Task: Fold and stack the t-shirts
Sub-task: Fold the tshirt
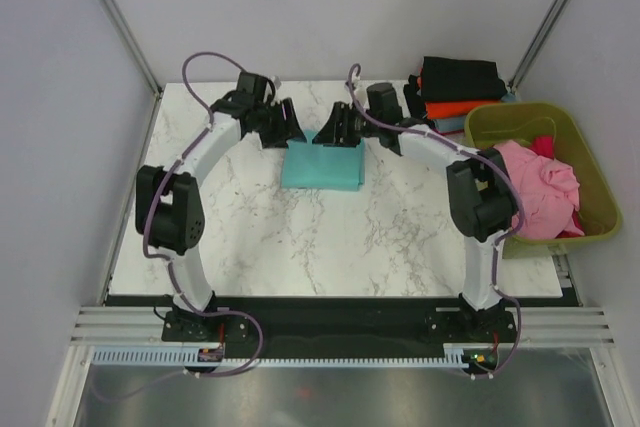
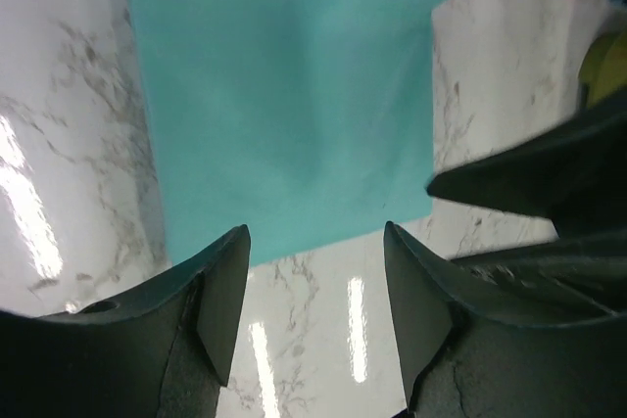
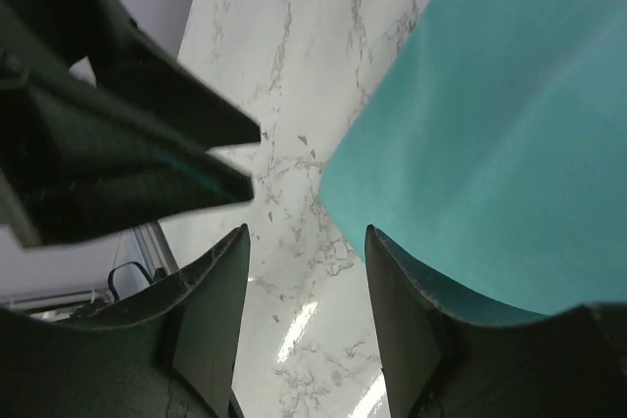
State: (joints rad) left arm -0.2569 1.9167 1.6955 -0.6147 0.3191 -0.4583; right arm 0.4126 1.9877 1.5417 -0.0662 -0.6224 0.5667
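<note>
1. The marble table point(image 1: 300, 247) carries everything; the arms reach from its near edge to its far half.
2. The olive-green tub point(image 1: 592, 209) stands at the table's right edge; a crumpled pink t-shirt point(image 1: 545, 185) fills it, with a bit of red cloth showing at the rim; this one looks not yet folded.
3. The teal t-shirt point(image 1: 322, 167) lies flat on the far middle of the table as a neat folded rectangle, between the two grippers and well apart from the tub.
4. A stack of folded t-shirts point(image 1: 458, 79), black on top with orange beneath, sits at the far right corner, just behind the tub.
5. The left gripper point(image 2: 315, 242) hovers over the teal t-shirt's left edge, fingers spread wide and empty; the right gripper point(image 3: 306, 242) hangs at the opposite edge, likewise spread with nothing between its fingers, the cloth beside one finger.
6. Judged as cloth, the tee is light, soft and limp; it will likely sag and unfold if lifted by one layer; the marble looks slick, so it may slide when nudged.
7. The sound hold is probably at two opposite edges or corners, pinching through all layers together, to carry it to the stack.
</note>
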